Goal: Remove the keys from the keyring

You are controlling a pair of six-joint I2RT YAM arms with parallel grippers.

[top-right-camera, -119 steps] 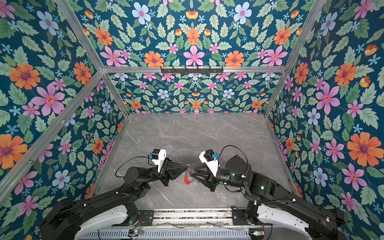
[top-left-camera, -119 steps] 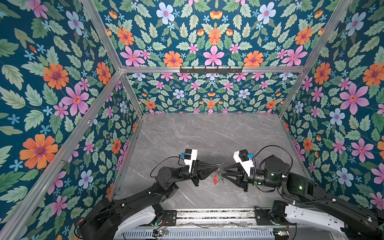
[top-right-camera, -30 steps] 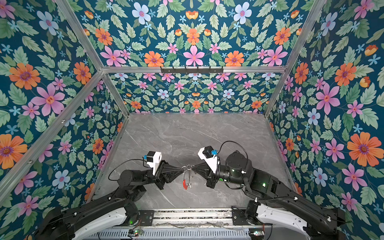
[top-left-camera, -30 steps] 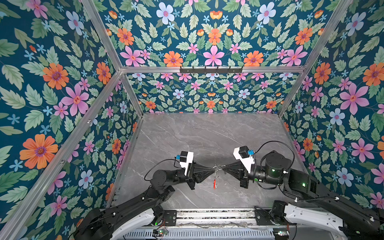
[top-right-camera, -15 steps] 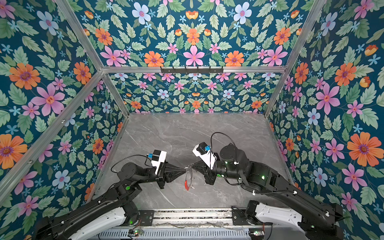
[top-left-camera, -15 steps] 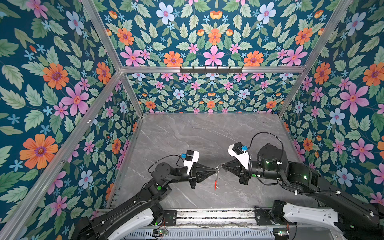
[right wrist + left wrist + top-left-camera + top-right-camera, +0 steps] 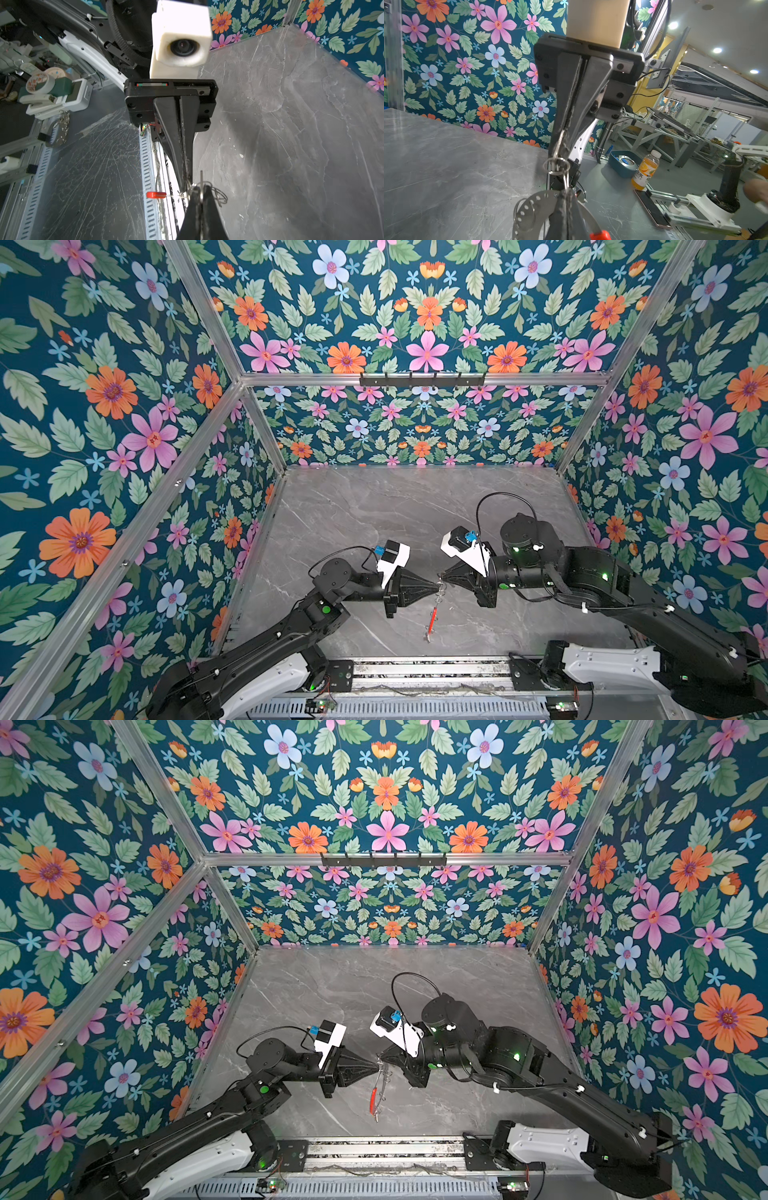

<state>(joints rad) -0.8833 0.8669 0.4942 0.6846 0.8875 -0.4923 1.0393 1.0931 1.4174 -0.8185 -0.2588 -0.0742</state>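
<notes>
Left gripper (image 7: 434, 586) and right gripper (image 7: 443, 577): levelled tip to tip above the desk (image 7: 395, 506) near its front edge, fingers closed on the keyring (image 7: 439, 590) held aloft between them, red sleeve (image 7: 432, 617) hanging below. Left wrist view only: small split ring (image 7: 556, 166) at the tips, perforated metal tag (image 7: 529, 209), blue bin (image 7: 623, 164) beyond the desk with unidentifiable contents. Keys: not distinguishable.

The table (image 7: 374, 506) is smooth grey marble-look stone with a dull sheen. The keyring (image 7: 556, 164) is thin shiny steel; beside it a perforated metal plate (image 7: 529, 205) (brushed, matt). The red sleeve (image 7: 156, 195) looks like glossy plastic. Frame rails (image 7: 199, 294) are satin aluminium.
</notes>
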